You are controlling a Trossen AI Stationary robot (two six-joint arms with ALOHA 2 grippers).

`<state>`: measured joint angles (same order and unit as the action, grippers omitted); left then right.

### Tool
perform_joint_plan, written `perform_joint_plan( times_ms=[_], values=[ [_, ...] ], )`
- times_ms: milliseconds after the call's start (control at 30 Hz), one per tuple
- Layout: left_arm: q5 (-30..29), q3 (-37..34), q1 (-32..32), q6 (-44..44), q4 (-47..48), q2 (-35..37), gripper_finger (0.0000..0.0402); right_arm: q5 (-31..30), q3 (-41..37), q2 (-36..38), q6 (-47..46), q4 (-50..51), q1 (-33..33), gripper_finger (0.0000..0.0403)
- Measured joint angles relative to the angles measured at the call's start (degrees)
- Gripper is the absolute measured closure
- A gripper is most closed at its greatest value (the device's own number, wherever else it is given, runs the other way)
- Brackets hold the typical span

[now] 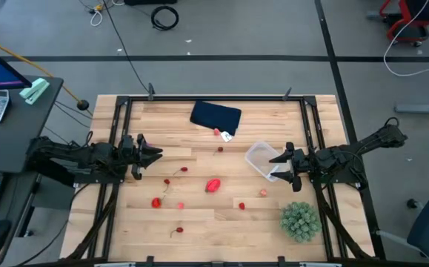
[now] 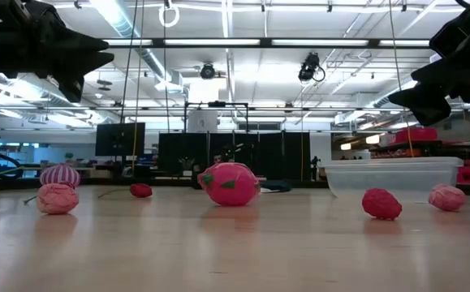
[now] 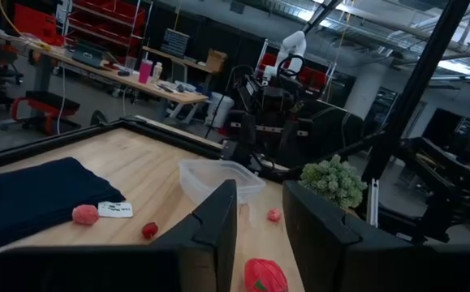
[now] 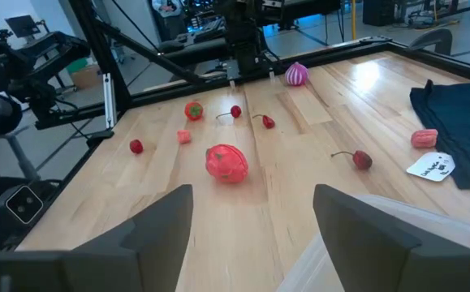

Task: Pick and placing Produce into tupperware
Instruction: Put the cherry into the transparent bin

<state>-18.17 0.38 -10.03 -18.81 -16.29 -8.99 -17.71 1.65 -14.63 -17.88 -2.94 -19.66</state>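
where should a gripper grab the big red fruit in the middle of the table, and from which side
Take the big red fruit across its rounded middle, coming straight down from above. It sits alone on bare wood with nothing touching it, and its squat shape with a green leaf patch, seen in the low view, offers no stem to pinch. The right gripper, fingers open, looks nearer than the left gripper.

Left gripper raised above table on its own side, arm extended level, fingers parted narrowly, holding nothing. Right gripper raised on opposite side, arm level, pointing inward, fingers spread wide, holding nothing.
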Motion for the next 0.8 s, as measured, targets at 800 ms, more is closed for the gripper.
perform_joint_plan(
  times_ms=[800],
  values=[
    [0.20,0.20,-0.08,4.46,13.04,-0.87,0.0294,-0.01,0.01,0.00,0.02,0.21,0.02,0.0137]
  ],
)
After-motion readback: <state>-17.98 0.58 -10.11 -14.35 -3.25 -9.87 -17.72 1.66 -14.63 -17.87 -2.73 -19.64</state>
